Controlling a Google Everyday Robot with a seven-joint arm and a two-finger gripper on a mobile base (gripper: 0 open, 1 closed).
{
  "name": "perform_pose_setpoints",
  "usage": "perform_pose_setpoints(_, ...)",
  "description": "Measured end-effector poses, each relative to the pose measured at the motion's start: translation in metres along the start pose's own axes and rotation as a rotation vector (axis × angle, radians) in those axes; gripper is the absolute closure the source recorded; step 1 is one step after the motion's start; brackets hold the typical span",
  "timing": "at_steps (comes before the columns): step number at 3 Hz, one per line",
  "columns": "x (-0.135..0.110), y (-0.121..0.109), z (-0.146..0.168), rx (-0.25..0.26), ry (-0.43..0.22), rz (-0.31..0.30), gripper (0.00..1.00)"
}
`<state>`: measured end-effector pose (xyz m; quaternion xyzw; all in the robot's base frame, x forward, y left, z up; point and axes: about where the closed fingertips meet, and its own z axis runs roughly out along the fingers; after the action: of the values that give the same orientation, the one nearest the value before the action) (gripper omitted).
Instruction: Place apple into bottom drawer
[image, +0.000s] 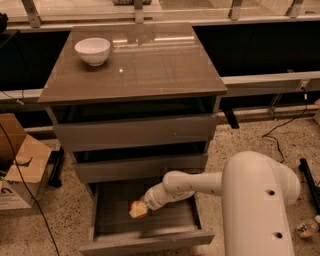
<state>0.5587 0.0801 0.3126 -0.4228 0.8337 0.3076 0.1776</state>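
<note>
Bottom drawer (170, 221) — pincer (142, 206), perhaps apple (136, 212), inside

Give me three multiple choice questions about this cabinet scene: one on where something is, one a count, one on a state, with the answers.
1. Where is the white bowl?
A. On the cabinet top, at its far left corner.
B. In a drawer.
C. On the floor.

2. How many drawers does the cabinet have?
A. Two.
B. Three.
C. Five.

3. How is the bottom drawer?
A. Shut.
B. Pulled open.
C. Taken out of the cabinet.

Answers:
1 A: the bowl stands on the top near the far left corner.
2 B: three drawer fronts are stacked under the top.
3 B: its tray sticks out toward the camera, and the tool reaches into it with the apple at its tip.
</note>
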Motion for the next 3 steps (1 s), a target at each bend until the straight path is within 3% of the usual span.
perform_pose_setpoints(1,0.019,-0.019,0.022,-0.005,0.001,0.040,1.00)
perform_pose_setpoints(3,0.025,-0.027,0.043,0.008,0.007,0.061,1.00)
